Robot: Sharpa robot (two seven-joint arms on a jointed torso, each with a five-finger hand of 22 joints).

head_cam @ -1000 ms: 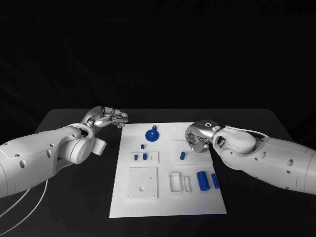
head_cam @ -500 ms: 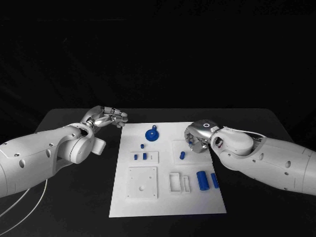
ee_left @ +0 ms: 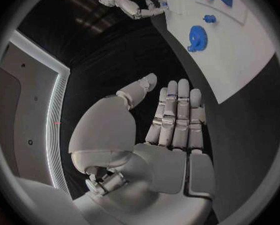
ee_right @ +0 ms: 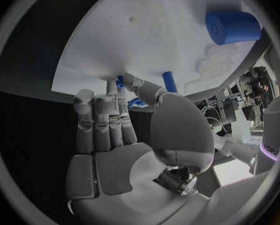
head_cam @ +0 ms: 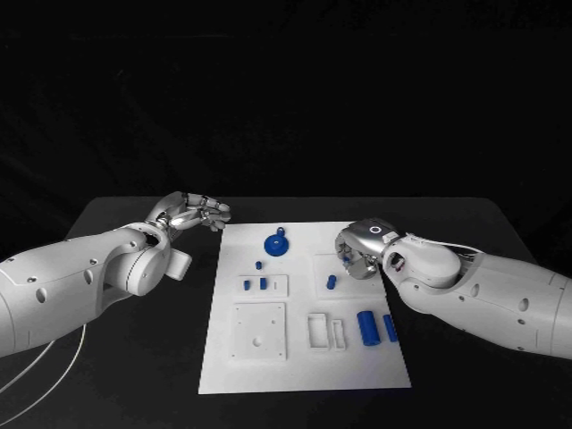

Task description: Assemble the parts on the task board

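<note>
The white task board (head_cam: 306, 357) lies mid-table. On it are a blue gear (head_cam: 276, 244), a small blue stud (head_cam: 259, 265), two small blue blocks (head_cam: 254, 283), a short blue peg (head_cam: 332, 281), a blue cylinder (head_cam: 366, 327) and a blue bar (head_cam: 390, 328). My right hand (head_cam: 357, 251) hovers over the board's far right part, just right of the peg. In the right wrist view that hand (ee_right: 115, 125) has a small blue piece between its thumb and fingertips, the peg (ee_right: 169, 80) beyond its thumb. My left hand (head_cam: 193, 213) hangs off the board's far left corner, flat and empty (ee_left: 171, 120).
White recessed holders stand on the board: a square plate (head_cam: 259, 331) at the near left and a small frame (head_cam: 318, 329) beside the cylinder. Black table (head_cam: 131, 357) surrounds the board. A white cable (head_cam: 29, 384) trails under my left arm.
My right hand has held still over the board's right side. The left hand and the parts have stayed put.
</note>
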